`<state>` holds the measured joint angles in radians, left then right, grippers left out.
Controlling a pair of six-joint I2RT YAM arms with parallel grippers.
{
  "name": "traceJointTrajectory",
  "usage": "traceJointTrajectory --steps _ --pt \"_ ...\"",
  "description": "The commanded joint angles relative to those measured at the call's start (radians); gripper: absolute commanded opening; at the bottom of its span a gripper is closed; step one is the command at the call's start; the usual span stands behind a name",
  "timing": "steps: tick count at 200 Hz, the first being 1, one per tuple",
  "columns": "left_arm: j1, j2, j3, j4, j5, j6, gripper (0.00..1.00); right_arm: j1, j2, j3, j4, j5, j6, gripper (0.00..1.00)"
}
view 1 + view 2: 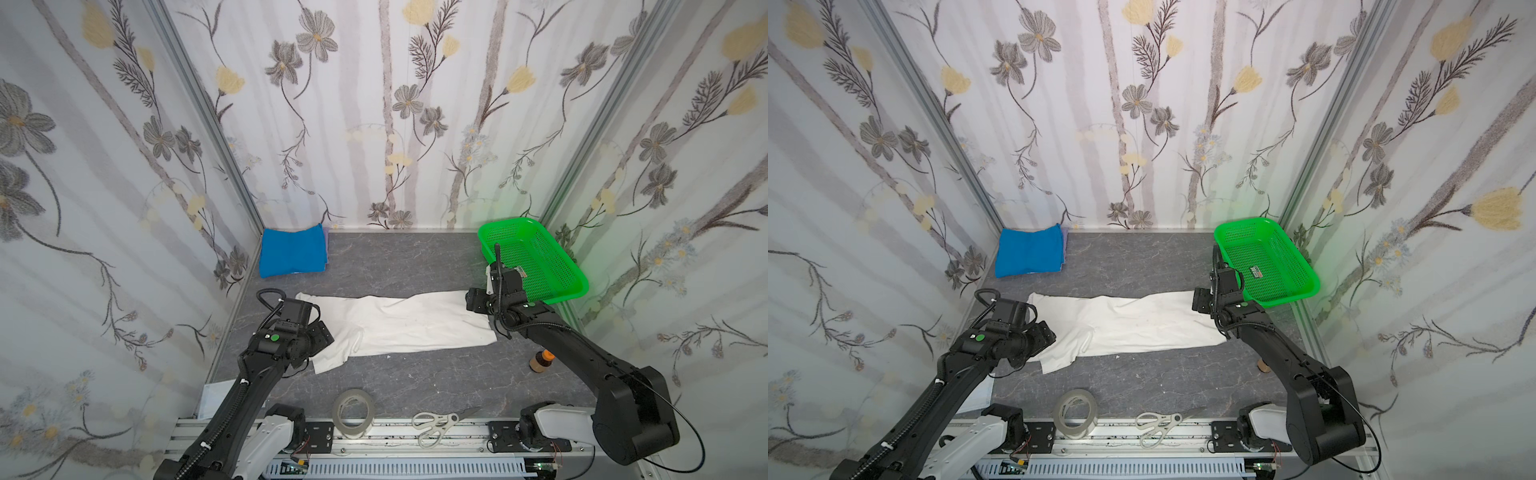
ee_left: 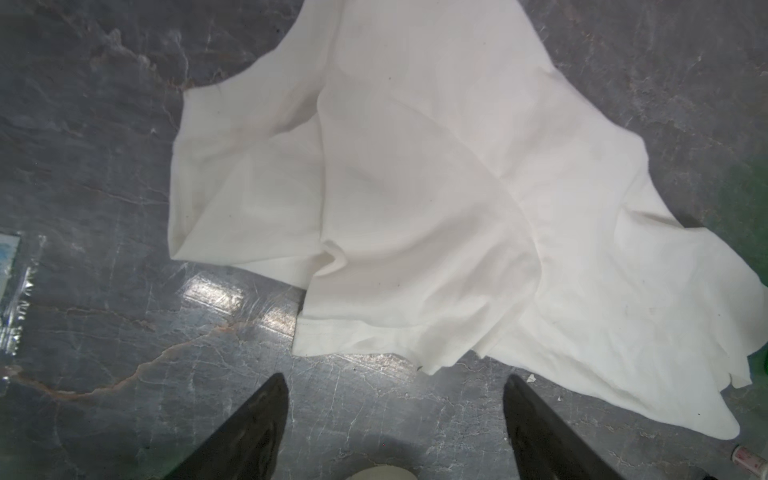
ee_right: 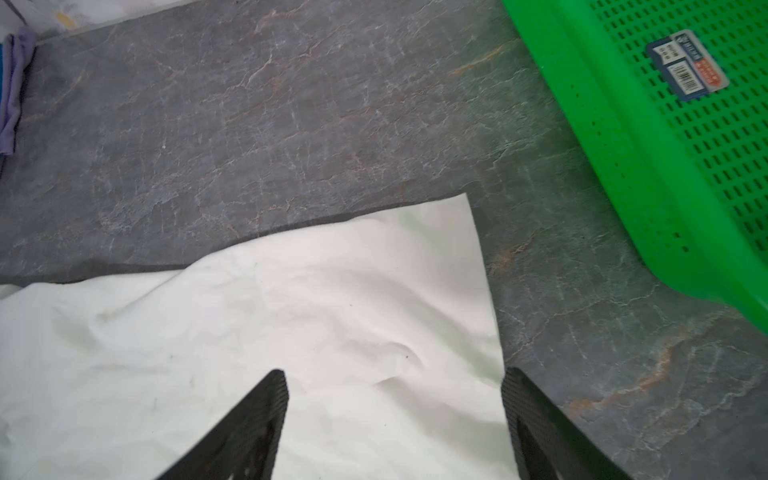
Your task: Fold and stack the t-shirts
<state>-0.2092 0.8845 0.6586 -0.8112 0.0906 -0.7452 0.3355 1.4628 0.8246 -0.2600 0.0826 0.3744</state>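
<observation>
A white t-shirt lies across the middle of the grey table as a long folded strip, with a sleeve sticking out at its left front. In the back left corner rests a folded blue t-shirt. My left gripper is open just off the white shirt's left end, with bare table between its fingers. My right gripper is open above the shirt's right end, one finger over cloth and the other at its edge. Neither holds anything.
A green mesh basket stands at the back right, close behind my right wrist. Along the front edge lie a tape roll and scissors. A small brown bottle stands at the front right.
</observation>
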Motion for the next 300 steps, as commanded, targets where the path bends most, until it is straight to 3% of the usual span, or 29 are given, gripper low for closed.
traceJointTrajectory --steps 1,26,71,107,128,138,182,203,254,300 --pt "0.001 -0.071 -0.085 -0.011 -0.007 -0.154 0.67 0.040 0.016 0.011 0.028 -0.080 -0.007 0.84" --pt "-0.021 -0.158 -0.181 0.007 0.007 -0.243 0.55 0.116 0.040 0.041 0.036 -0.092 -0.037 0.86" --pt "-0.049 -0.134 -0.279 0.114 0.002 -0.260 0.55 0.121 0.047 0.051 0.028 -0.072 -0.038 0.86" --pt "-0.049 -0.020 -0.280 0.182 -0.031 -0.228 0.53 0.119 0.019 0.050 0.018 -0.044 -0.044 0.86" --pt "-0.050 0.043 -0.292 0.228 -0.040 -0.222 0.40 0.115 0.012 0.048 0.013 -0.038 -0.044 0.86" --pt "-0.049 0.062 -0.289 0.228 -0.055 -0.215 0.39 0.115 0.009 0.048 0.009 -0.034 -0.043 0.86" --pt "-0.049 0.067 -0.312 0.248 -0.090 -0.193 0.17 0.104 -0.007 0.041 0.008 -0.025 -0.045 0.86" --pt "-0.049 0.065 -0.272 0.271 -0.041 -0.147 0.00 0.103 -0.003 0.036 0.011 -0.025 -0.045 0.86" --pt "-0.048 0.065 -0.046 0.174 0.008 -0.067 0.00 0.101 0.011 0.033 0.025 -0.039 -0.045 0.87" --pt "0.006 0.254 0.109 0.232 0.074 -0.006 0.00 0.101 0.028 0.033 0.025 -0.043 -0.053 0.86"
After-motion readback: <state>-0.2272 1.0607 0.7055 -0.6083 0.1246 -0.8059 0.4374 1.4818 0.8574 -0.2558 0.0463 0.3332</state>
